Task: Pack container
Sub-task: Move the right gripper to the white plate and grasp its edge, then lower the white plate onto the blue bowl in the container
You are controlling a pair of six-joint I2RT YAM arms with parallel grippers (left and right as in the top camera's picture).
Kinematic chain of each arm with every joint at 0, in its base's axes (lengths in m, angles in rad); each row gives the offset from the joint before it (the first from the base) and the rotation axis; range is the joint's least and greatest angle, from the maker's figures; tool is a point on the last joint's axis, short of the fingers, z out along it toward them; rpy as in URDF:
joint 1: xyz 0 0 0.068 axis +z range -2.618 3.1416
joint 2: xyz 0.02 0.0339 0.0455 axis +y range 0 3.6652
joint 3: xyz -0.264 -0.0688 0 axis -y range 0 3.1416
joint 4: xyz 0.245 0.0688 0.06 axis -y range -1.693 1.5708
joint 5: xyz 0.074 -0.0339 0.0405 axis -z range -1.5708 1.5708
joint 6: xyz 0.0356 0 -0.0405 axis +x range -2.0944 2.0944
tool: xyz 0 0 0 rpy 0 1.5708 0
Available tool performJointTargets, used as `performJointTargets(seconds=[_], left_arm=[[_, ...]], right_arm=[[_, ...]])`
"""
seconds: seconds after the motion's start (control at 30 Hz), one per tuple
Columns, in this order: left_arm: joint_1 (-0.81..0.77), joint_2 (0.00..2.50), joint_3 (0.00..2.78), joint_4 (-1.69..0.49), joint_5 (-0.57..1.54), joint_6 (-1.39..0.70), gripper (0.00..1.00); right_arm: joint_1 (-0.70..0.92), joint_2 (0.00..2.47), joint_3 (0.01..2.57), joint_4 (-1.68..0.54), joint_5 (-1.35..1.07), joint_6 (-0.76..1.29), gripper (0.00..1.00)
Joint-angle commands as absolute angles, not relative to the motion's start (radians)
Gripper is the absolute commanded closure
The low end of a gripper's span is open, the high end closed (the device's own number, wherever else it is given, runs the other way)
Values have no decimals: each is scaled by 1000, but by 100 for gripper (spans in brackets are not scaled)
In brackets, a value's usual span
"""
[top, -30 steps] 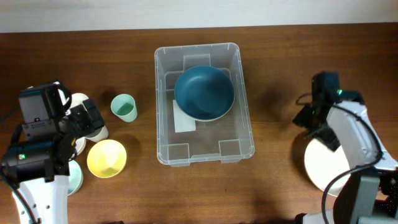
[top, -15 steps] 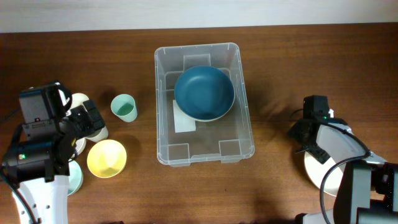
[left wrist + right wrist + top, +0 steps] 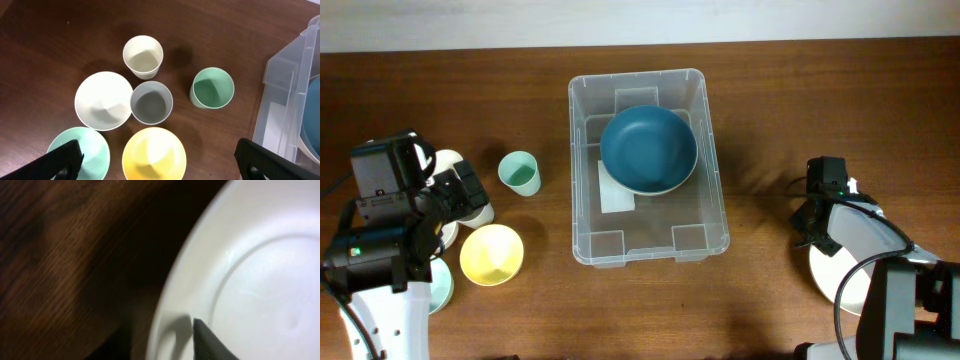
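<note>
bowl fills container rear, front free

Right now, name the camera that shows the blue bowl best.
Overhead: the blue bowl shows whole inside the container. The left wrist catches only a sliver at its right edge; the right wrist shows none.

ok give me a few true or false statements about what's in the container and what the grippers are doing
The blue bowl lies inside the container. True.
The yellow bowl is in the container too. False: it sits on the table, to the container's left.
The left gripper is shut on the green cup. False: the gripper is open and empty, and the cup stands alone.
The right gripper is over the white plate. True.
</note>
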State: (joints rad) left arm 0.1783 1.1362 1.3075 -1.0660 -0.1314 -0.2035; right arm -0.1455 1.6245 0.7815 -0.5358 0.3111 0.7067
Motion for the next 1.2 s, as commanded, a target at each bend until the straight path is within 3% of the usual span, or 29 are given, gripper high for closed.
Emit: performJointTargets(seconds=[0.0,0.17,0.27,0.7,0.93,1.17], left_arm=[[184,1137,1314,-1068,-128,-216,1],[184,1137,1314,-1068,-128,-216,0],[184,1137,1314,-1068,-128,-216,1],[184,1137,1314,-1067,-128,-216,1],[184,1137,1314,-1067,-128,-216,1],[184,1137,1314,-1068,-128,-216,1]], right_arm=[[-152,1628,774,-530,329,715,72],[-152,1628,775,-501,325,714,76],[-152,1628,792,-497,324,697,96],[-69,1583,1186,-683,255,397,96],[182,1581,1518,-760,216,24,96],[461,1586,1588,-699,187,-330,96]])
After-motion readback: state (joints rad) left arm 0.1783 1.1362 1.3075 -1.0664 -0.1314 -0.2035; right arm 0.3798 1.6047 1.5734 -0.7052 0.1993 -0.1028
